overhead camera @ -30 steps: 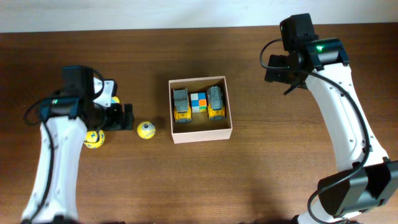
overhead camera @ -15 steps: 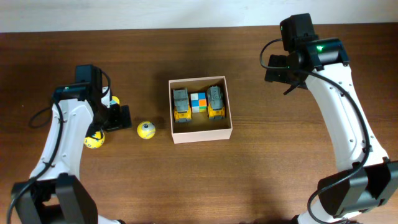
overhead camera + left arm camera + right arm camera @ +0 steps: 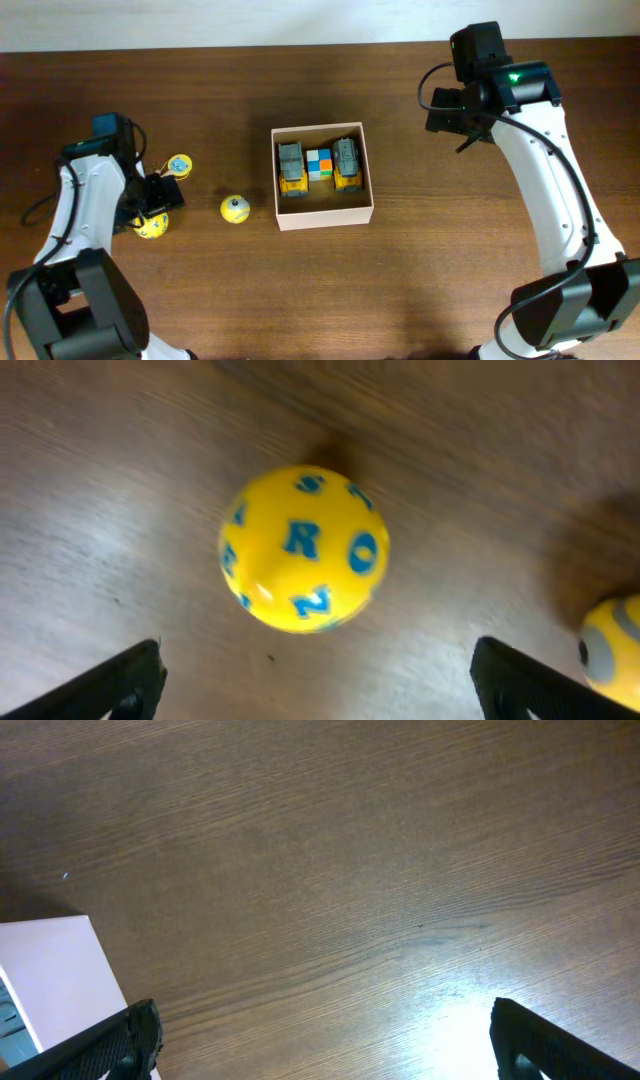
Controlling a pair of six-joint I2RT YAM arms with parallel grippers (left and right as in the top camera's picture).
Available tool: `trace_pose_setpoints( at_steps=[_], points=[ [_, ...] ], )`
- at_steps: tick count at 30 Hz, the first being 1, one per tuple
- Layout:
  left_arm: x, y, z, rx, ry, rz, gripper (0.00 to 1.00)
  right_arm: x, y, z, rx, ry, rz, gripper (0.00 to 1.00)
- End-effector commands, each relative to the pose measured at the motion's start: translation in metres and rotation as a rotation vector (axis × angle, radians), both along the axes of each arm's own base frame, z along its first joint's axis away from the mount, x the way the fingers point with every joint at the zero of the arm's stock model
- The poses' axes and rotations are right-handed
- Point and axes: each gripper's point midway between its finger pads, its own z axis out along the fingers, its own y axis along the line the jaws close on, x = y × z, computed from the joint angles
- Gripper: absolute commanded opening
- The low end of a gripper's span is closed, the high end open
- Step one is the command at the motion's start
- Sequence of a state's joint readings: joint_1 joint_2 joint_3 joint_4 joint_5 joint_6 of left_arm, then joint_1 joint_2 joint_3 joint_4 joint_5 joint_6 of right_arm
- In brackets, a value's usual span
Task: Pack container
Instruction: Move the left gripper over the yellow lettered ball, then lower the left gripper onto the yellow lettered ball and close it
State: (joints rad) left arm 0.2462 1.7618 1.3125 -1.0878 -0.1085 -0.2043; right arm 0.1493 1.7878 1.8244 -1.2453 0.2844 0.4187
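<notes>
The left arm has swung back toward its own side of the worktop. The left gripper (image 3: 158,200), which pointed at the middle yellow ball (image 3: 233,208) a second ago, now hangs over the lettered yellow ball (image 3: 303,549), jaws wide apart. The yellow yo-yo, earlier half hidden under the arm, now shows fully.

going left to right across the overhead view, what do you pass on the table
lower-left yellow ball → upper yellow yo-yo → yellow ball nearest the box → container, holding left toy truck → colour cube → right toy truck → right gripper
</notes>
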Motion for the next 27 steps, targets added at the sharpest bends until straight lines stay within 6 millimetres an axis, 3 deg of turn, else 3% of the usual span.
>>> trace_pose_setpoints(
  at_steps=[1, 14, 25, 27],
  points=[
    [0.007, 0.009, -0.012, 0.007, 0.005, 0.016, 0.99, 0.000, -0.004, -0.002, -0.011, 0.004, -0.014, 0.99],
    [0.007, 0.008, -0.072, -0.034, 0.131, -0.006, 0.99, 0.000, -0.004, -0.002, -0.011, 0.004, -0.014, 0.99],
    [0.012, 0.006, -0.081, -0.047, 0.121, -0.005, 0.93, 0.000, -0.004, -0.002, -0.011, 0.004, -0.014, 0.99],
    [0.013, 0.007, -0.081, -0.046, 0.117, -0.005, 0.85, 0.000, -0.004, -0.002, -0.011, 0.004, -0.014, 0.99]
  ],
)
